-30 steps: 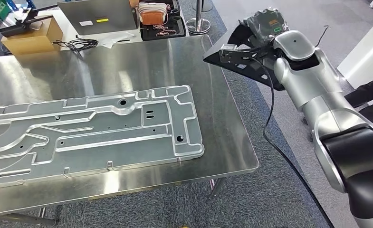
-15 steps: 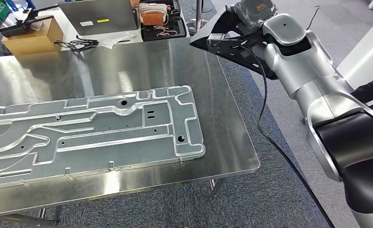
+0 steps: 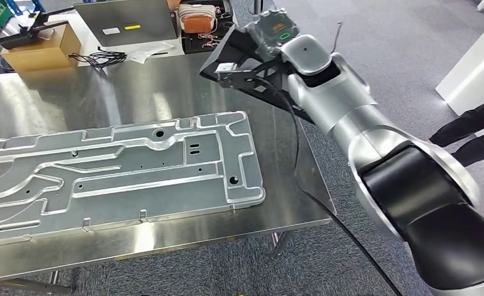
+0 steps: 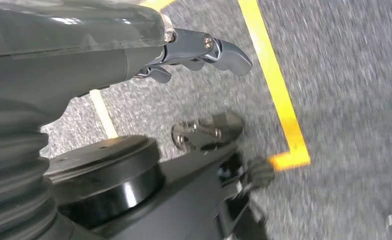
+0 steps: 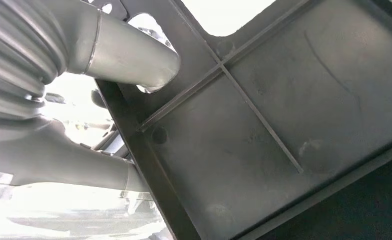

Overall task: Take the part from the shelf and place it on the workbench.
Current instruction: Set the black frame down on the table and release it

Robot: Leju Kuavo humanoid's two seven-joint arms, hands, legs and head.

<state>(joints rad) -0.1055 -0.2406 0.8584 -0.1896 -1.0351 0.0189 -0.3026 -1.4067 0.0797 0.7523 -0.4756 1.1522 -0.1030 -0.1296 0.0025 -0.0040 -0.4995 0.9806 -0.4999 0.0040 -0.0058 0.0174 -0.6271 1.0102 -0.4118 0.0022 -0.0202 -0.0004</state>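
The right hand [image 3: 270, 31] is gripping the flat black ribbed plastic part [image 3: 245, 61], holding it over the far right corner of the steel workbench [image 3: 288, 154], long axis slanting. Since 1 second ago it has swung leftward over the workbench. The left hand [image 4: 194, 50] is hanging with fingers released.

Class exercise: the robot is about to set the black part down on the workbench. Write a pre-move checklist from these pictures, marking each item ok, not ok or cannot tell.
1. Right hand holds the black part: ok.
2. Part over the workbench: ok, above its far right edge.
3. Bare steel below the part for landing: ok.
4. Part clear of the large aluminium plate: ok.
5. Black cable hanging from the arm free of the table edge: cannot tell.
6. Left hand out of the way, over the floor: ok.
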